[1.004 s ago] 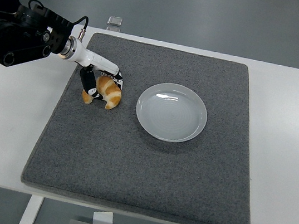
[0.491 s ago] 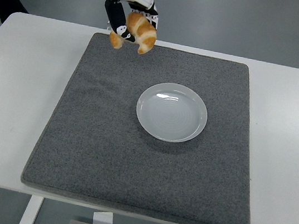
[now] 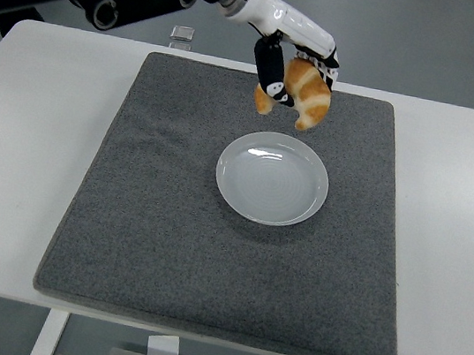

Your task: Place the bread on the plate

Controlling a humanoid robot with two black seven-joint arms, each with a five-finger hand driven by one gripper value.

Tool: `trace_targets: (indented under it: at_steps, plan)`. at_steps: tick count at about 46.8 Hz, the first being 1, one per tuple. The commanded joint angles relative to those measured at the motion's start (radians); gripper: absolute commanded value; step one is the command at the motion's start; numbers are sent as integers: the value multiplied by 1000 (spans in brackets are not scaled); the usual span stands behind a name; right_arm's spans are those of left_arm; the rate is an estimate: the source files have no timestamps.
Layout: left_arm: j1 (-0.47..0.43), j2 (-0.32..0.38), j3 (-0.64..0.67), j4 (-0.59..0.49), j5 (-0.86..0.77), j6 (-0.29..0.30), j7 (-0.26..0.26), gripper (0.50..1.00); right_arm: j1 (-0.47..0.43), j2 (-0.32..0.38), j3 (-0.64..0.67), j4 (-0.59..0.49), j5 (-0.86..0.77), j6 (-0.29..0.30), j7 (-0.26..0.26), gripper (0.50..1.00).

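Note:
A golden croissant (image 3: 303, 92) is held in the air by my left hand (image 3: 291, 65), whose black and white fingers are closed around it. The hand reaches in from the upper left on a black arm. The croissant hangs above the far edge of a white round plate (image 3: 272, 177), which lies empty on the grey mat (image 3: 168, 221). My right arm is out of sight.
The mat covers most of the white table (image 3: 17, 154). A small grey object (image 3: 182, 34) lies at the table's far edge, behind the mat.
My left hand lifted the croissant off the mat's left side, then carried it up and to the right. It now hangs over the plate's far rim.

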Motion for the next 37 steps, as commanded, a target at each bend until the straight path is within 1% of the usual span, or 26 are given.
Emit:
trace_targets:
  at_steps: [1, 7, 14, 18, 23, 31, 37]
  plan:
    - [39, -28, 4, 24, 11, 4, 0, 500, 0, 0, 0, 0, 0, 0, 0, 952]
    - [97, -71, 17, 60, 17, 30, 2, 500, 0, 0, 0, 0, 2, 0, 0, 952]
    - [149, -102, 93, 96, 22, 58, 2, 500, 0, 0, 2, 0, 2, 0, 0, 952]
    - [184, -127, 118, 121, 22, 88, 2, 500, 0, 0, 0, 0, 2, 1, 0, 952]
    - [230, -153, 120, 161, 22, 93, 0, 500, 0, 0, 0, 0, 2, 1, 0, 952]
    - [269, -176, 121, 199, 24, 104, 0, 500, 0, 0, 0, 0, 2, 1, 0, 952]
    - [273, -176, 124, 202, 24, 118, 2, 500, 0, 0, 0, 0, 2, 1, 1, 952]
